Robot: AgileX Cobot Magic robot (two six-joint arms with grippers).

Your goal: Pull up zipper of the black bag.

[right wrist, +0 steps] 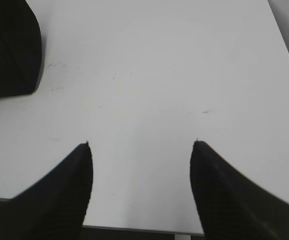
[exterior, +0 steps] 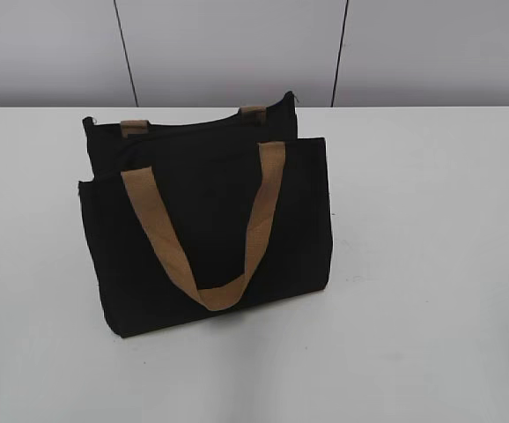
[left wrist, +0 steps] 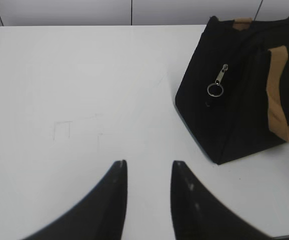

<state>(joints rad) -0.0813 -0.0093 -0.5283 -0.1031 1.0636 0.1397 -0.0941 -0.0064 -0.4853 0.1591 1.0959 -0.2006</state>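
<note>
Matt black cloth bag [exterior: 206, 229] w/ woven tan webbing handles [exterior: 209, 233], shiny metal zipper [left wrist: 218, 81], smooth white tabletop [exterior: 431, 264].

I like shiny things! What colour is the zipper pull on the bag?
Silver, with a round ring; the zipper shows best in the left wrist view.

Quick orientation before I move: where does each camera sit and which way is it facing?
Exterior view: raised in front, slanting down at the black bag on the white table; no arm shows.
Left wrist view: behind the open left claw, facing the bag's end with the zipper.
Right wrist view: behind the open right claw, over bare table, bag at upper left.
All three share the bag.
</note>
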